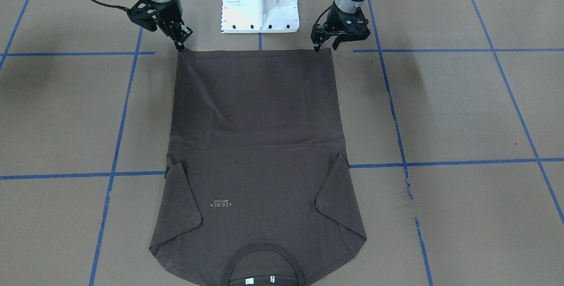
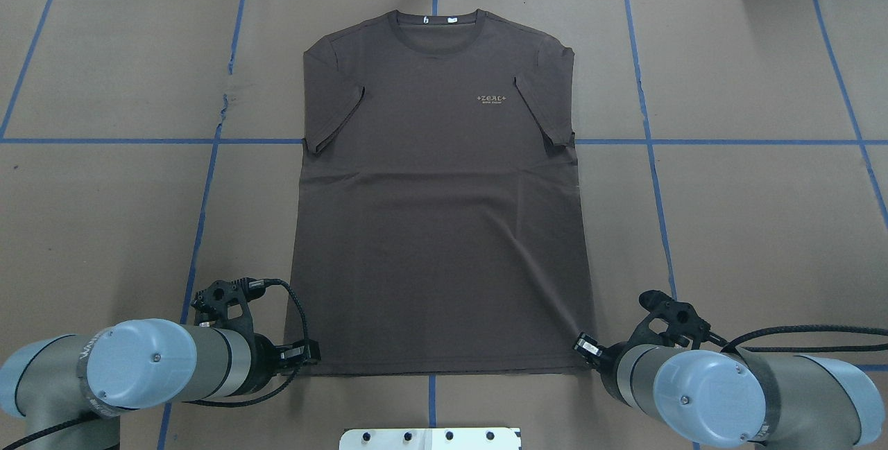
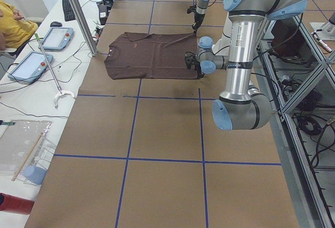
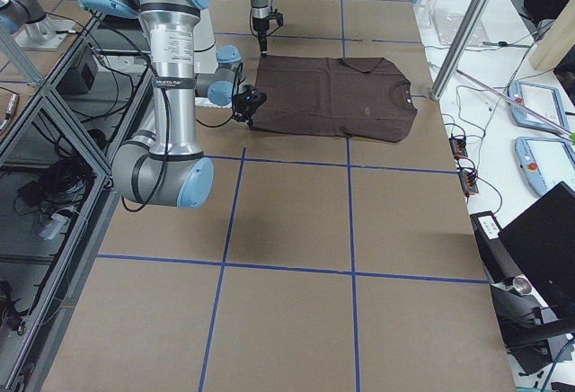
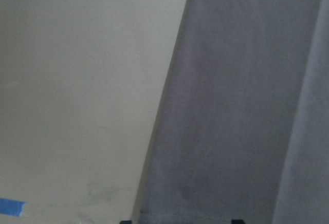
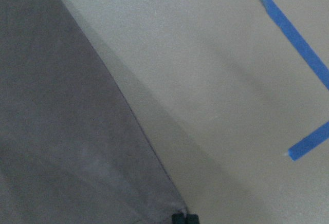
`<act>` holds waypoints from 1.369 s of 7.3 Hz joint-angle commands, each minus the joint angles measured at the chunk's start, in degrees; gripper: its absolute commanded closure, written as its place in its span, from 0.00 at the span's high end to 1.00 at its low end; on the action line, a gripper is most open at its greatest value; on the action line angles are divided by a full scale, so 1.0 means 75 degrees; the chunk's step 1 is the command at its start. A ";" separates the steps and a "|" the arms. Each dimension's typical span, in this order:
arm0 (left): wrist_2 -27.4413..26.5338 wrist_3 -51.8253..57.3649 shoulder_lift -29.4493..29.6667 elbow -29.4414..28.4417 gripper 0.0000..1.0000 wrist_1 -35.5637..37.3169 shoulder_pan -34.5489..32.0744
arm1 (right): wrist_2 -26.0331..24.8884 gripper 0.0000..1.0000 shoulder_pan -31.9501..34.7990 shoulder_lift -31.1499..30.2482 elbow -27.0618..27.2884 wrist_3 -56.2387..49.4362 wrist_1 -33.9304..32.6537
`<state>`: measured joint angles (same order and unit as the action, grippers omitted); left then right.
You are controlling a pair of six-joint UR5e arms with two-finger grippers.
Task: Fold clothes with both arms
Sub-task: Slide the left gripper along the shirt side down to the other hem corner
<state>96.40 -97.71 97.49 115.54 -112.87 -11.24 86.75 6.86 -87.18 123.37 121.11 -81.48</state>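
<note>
While the right gripper (image 1: 180, 46) is pinched tight on its corner of the T-shirt (image 1: 255, 114) hem, with creases running up toward it, the left gripper (image 1: 325, 47) stands with jaws apart, straddling the other hem corner and not yet gripping. The shirt lies flat ahead of both, collar (image 1: 264, 246) at the far end. My worry is this: if the right one lifts before the left has closed, the hem drags askew. Or the left nips only the top layer, and the back layer sags out as they carry the hem forward.
</note>
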 commanded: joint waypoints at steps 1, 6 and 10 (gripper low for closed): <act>-0.0010 -0.0003 -0.0050 -0.0007 0.68 0.0002 0.0011 | 0.0000 0.00 0.0000 0.0023 -0.0008 0.0000 0.0000; -0.0010 -0.0096 0.0044 -0.0007 0.16 0.0506 0.0128 | 0.0000 0.00 0.0000 0.0011 -0.0020 0.0000 0.0000; -0.0010 -0.0096 -0.0002 0.0284 0.00 0.0530 0.0058 | 0.0012 0.00 0.0023 -0.0024 0.0026 0.0000 0.0000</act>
<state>96.32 -98.46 97.70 116.23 -109.00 -10.44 86.82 6.94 -87.27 123.34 121.11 -81.45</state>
